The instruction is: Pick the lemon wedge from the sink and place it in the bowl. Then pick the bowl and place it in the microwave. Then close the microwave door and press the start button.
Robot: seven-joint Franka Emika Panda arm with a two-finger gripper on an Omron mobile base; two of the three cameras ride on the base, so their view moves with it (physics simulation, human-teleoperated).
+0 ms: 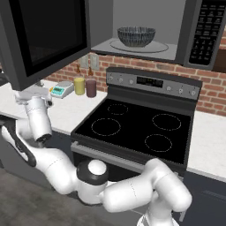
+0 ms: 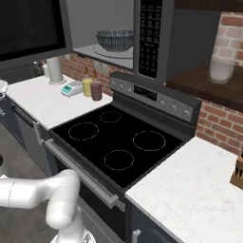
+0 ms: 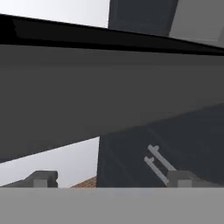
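Note:
The microwave hangs above the stove with its door swung wide open to the left. Inside, the blue-grey striped bowl sits on the glass turntable. The lemon wedge is hidden from these angles, and the sink is out of view. My gripper is just under the door's lower outer corner, pointing up at it. In the hand view the door's dark underside spans the frame, and the gripper stands open with nothing between its fingertips.
A black glass stove lies below the microwave. On the left counter stand a yellow cup, a maroon cup, a small scale and a paper towel roll. A knife block sits far right.

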